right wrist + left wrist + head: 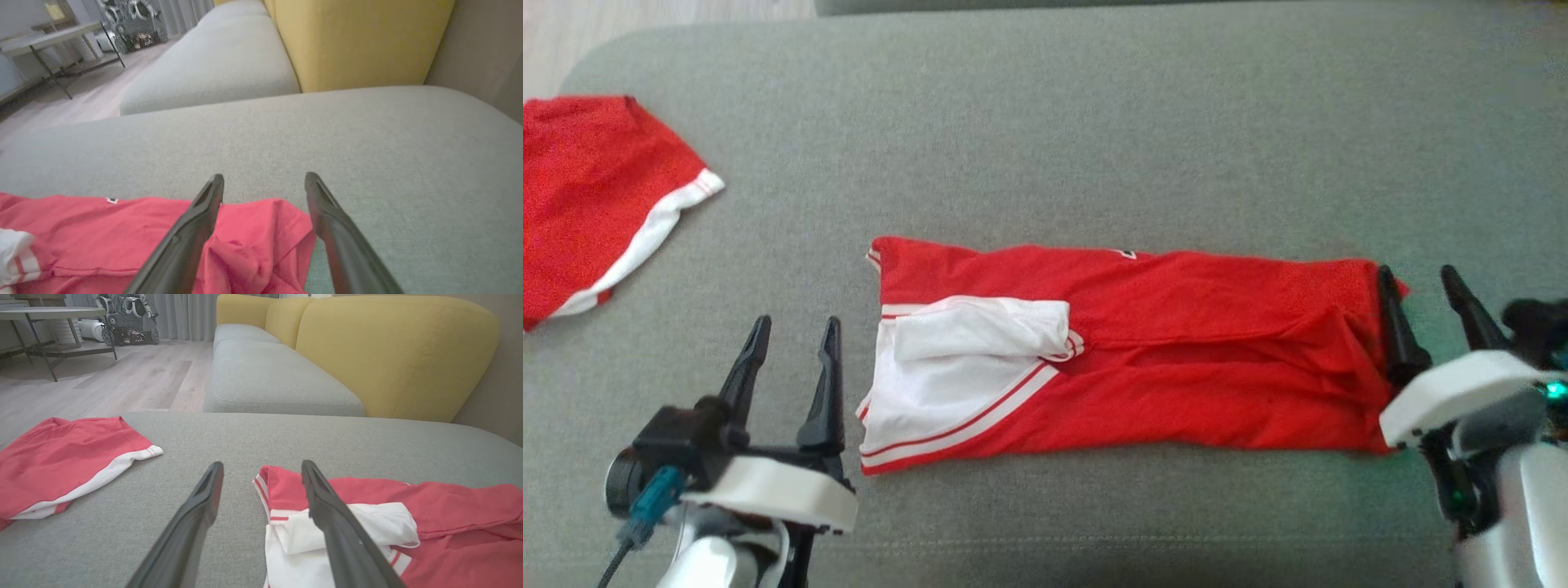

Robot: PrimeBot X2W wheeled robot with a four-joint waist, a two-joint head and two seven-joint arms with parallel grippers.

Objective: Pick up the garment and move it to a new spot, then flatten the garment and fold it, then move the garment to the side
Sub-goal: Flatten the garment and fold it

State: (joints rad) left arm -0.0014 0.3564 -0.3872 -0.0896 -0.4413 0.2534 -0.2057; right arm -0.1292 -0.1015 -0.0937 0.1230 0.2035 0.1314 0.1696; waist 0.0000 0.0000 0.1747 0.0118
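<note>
The left gripper hovers with its two dark fingers spread apart and nothing between them, just beside the left end of the garment; in the left wrist view the left gripper has one finger over bare grey fabric and the other across the garment's white part, and whether it touches the cloth cannot be told. The right gripper is also spread wide and empty, at the garment's right end; in the right wrist view the right gripper straddles the rumpled red corner of the garment, one finger over the red cloth and the other over the cushion.

The garment is red with a white panel and red-and-white striped trim; it lies in a long band across the middle of the grey cushion, the white panel and a loose white flap toward its left end, wrinkles toward its right.

Well apart, at the cushion's far left edge, lies a second red piece with a white hem; beyond are a yellow backrest, a pale wood floor and a table.
</note>
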